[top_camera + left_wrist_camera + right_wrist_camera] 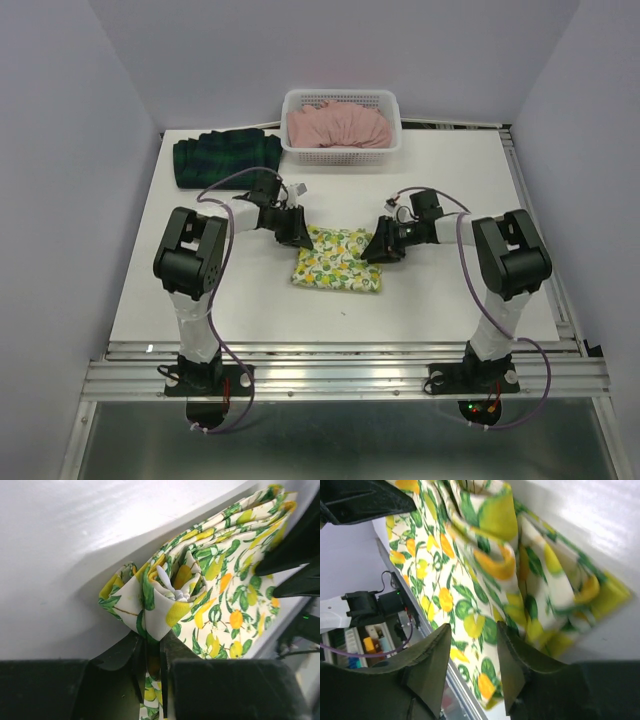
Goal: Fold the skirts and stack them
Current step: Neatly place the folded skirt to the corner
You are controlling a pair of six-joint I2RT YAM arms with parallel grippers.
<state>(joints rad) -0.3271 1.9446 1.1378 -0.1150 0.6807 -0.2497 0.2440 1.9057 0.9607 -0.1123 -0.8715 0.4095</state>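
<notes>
The lemon-print skirt lies folded into a small rectangle at the table's middle. My left gripper is at its far left corner and is shut on a bunched fold of the cloth. My right gripper is at the skirt's right edge with its jaws apart over the print, holding nothing. The dark green-navy plaid skirt lies folded at the back left. The pink skirt is heaped in the white lattice basket.
The basket stands at the back centre of the white table. The table's metal rail runs along the near edge, and both arm bases stand below it.
</notes>
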